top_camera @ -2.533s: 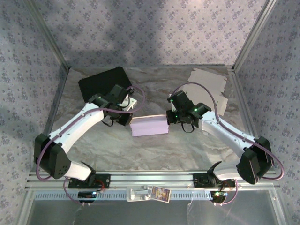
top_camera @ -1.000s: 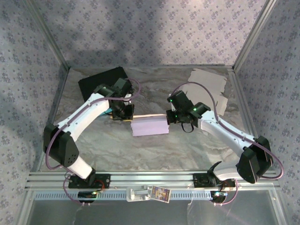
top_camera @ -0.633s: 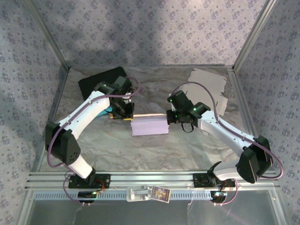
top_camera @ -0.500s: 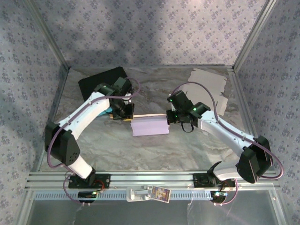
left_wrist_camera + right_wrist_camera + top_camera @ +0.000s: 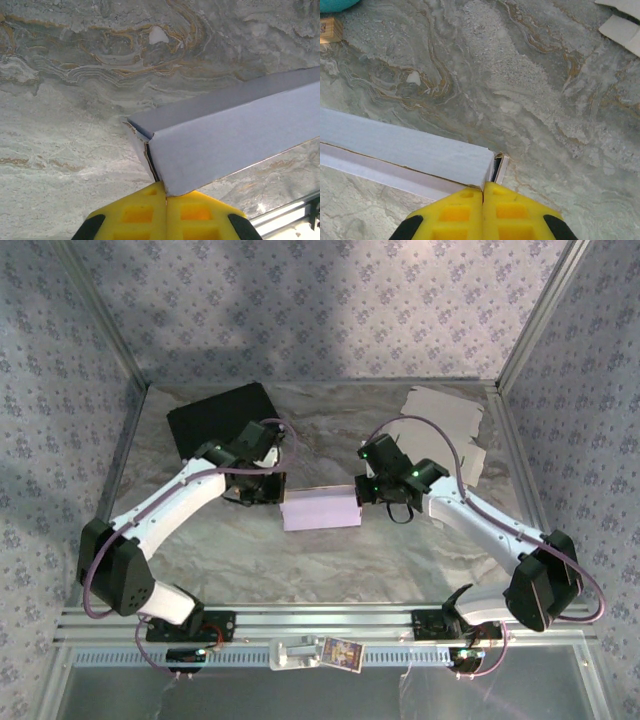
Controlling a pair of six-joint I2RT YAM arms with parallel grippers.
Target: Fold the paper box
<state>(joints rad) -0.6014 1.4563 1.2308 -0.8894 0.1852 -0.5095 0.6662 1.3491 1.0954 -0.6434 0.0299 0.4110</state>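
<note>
Front rail: a metal rail (image 5: 320, 622) runs along the near edge of the table. A small picture card (image 5: 342, 652) lies just in front of it.
Table: the table (image 5: 330, 565) looks like grey marble with brown swirls.
Left arm: the left arm (image 5: 165, 502) is white. It reaches up from the near left corner and bends in toward the middle.
Right arm: the right arm (image 5: 480, 520) is white too. It reaches in from the near right corner.
Paper box: the paper box (image 5: 320, 510) is pale purple, long and thin. It is held up off the table near the middle, between the two grippers.
Left gripper: the left gripper (image 5: 268, 490) is at the left end of the box. In the left wrist view its yellow fingers (image 5: 137, 215) are pressed tight together, and the box corner touches their tips.
Right gripper: the right gripper (image 5: 363, 490) is at the right end of the box. In the right wrist view its yellow fingers (image 5: 512, 212) are closed too, with their tips against the box end. A small flap (image 5: 501, 167) sticks out there.
Small things: a wooden block (image 5: 330, 30) and something teal (image 5: 335, 4) lie further out on the table.
Far left: a black mat (image 5: 220, 412) lies flat near the back left corner.
Far right: flat cardboard pieces (image 5: 445, 420) lie near the back right corner, well apart from the box.
Walls: walls (image 5: 320, 310) with a small flower pattern stand around the table.
</note>
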